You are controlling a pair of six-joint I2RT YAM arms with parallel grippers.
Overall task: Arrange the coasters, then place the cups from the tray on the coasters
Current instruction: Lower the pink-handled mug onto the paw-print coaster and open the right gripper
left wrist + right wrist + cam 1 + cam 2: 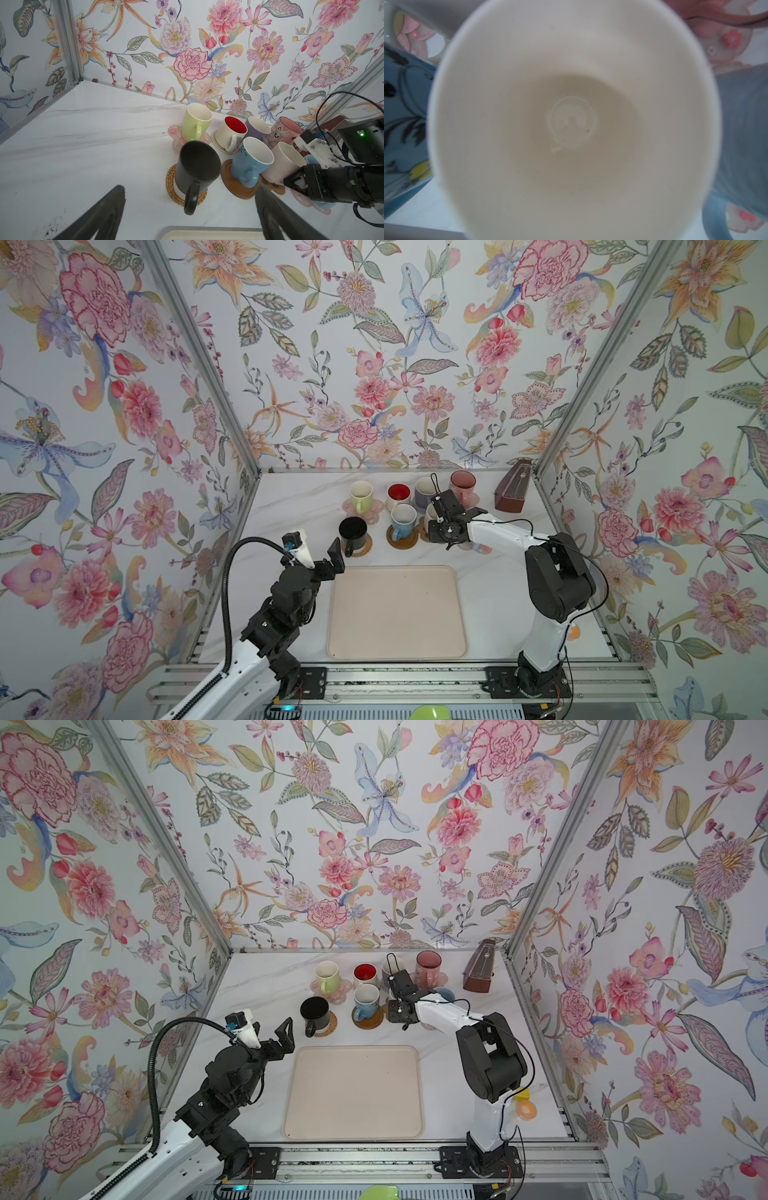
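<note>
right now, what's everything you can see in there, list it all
tray: one, beige, front centre, bare
cups: eight, towards the back; far row light green cup, red-inside white cup, lavender cup, pink patterned cup; nearer row black cup, blue cup, cream cup, light blue cup
coasters: seven show, under cups; three pink flower coasters, beige woven round, rattan round, brown disc, brown paw; under the lavender cup hidden
metronome: one, brown, back right corner
yellow and orange item: one, right front edge
table: one, white marble
left end effector: black, open, near the black cup
right end effector: black, shut on the cream cup
</note>
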